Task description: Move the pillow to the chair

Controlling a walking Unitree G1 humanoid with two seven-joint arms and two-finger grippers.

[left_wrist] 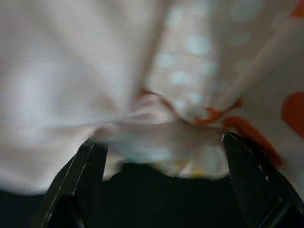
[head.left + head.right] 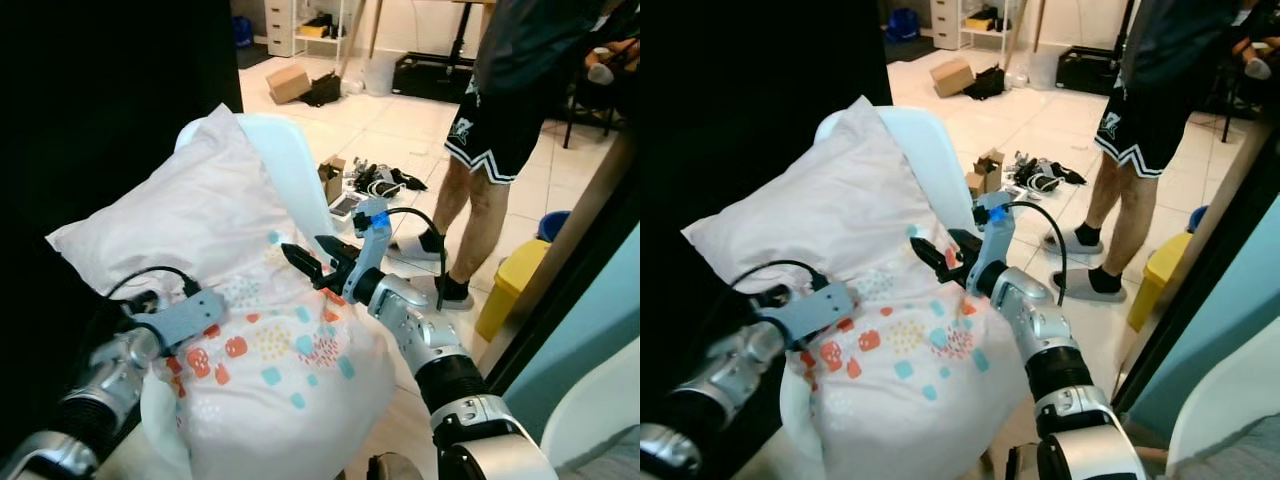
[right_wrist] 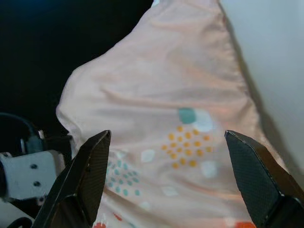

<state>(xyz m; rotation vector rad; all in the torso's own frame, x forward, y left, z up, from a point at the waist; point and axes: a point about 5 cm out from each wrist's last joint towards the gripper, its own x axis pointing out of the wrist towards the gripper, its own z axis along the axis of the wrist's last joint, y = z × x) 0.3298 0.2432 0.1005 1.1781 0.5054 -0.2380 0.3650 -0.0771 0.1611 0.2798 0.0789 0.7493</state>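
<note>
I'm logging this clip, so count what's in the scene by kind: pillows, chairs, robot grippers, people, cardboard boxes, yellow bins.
Pillows: 1, the pillow
Chairs: 2, the white chair under the pillow, another white chair
Grippers: 2, the left gripper, the right gripper
People: 1, the person
Cardboard boxes: 2
Yellow bins: 1
Total: 9

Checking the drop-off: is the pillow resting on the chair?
Yes: the pillow lies on the white chair, leaning against its back.
</note>
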